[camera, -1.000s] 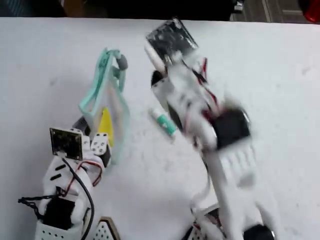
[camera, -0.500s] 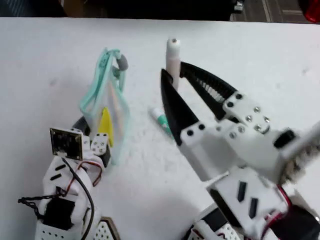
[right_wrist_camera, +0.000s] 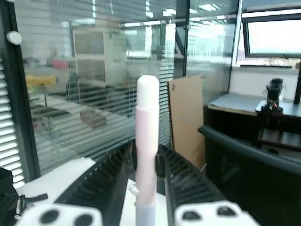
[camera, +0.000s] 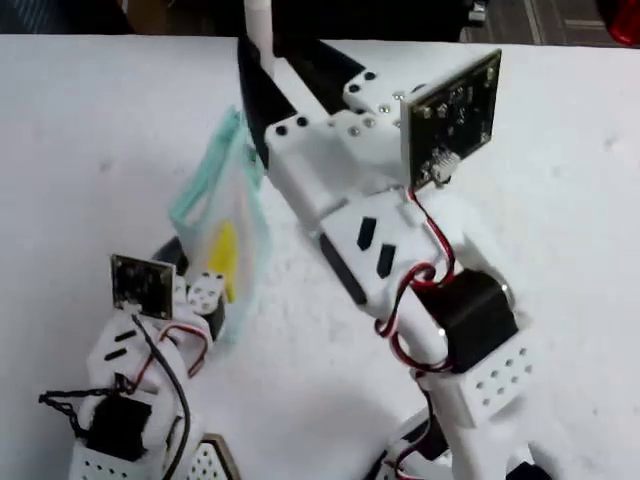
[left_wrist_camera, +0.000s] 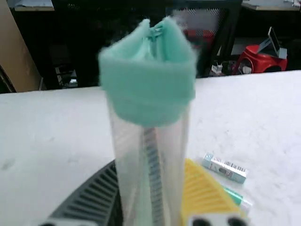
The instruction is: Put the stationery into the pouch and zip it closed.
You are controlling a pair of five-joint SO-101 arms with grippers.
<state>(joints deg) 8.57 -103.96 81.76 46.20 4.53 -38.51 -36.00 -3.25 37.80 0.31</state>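
Observation:
A clear pouch (camera: 222, 195) with teal trim stands upright at the table's left, and my left gripper (camera: 205, 285) is shut on its lower end. In the left wrist view the pouch (left_wrist_camera: 148, 141) rises between a grey finger (left_wrist_camera: 91, 200) and a yellow finger (left_wrist_camera: 204, 195), its teal mouth on top. My right gripper (camera: 275, 65) is lifted above and just right of the pouch mouth, shut on a white pen (camera: 259, 25). That pen (right_wrist_camera: 146, 141) stands upright between black fingers (right_wrist_camera: 101, 181). A small eraser (left_wrist_camera: 225, 168) and a green-tipped stick (left_wrist_camera: 233, 197) lie on the table beside the pouch.
The white table (camera: 560, 150) has open room at the right and the far left. The right arm's body (camera: 400, 260) crosses the middle of the table. The far table edge (camera: 120, 36) meets a dark background.
The right gripper closed on the white pen and lifted it off the table, swinging up and left to the pouch mouth. The pouch shifted slightly in the left gripper.

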